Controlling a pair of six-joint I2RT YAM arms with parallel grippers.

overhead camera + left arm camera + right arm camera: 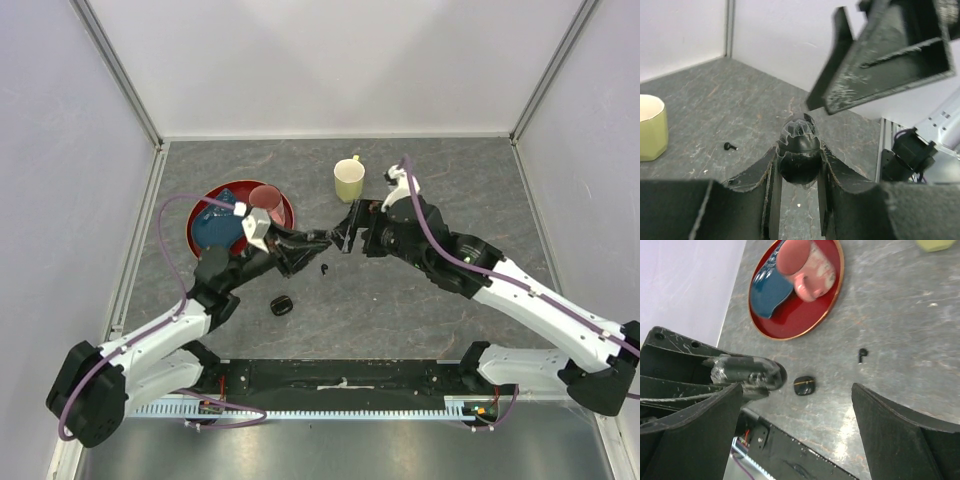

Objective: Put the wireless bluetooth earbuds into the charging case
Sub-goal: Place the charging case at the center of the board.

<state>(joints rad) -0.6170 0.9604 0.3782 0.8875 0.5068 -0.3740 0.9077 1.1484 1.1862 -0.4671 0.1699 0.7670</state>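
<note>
Our left gripper (319, 240) is clamped on a black pod (799, 147), and our right gripper (347, 232) hangs beside it, jaws apart. An earbud (325, 268) lies on the table (400, 320) beneath; we should straddle it squarely and close gently.

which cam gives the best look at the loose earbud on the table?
Right wrist: the earbud lies unobstructed on bare table, with bud and stem distinguishable. Left wrist shows it small, right of the yellow mug. Top external shows only a dark speck just below the left claw, which grips the black pod.
</note>
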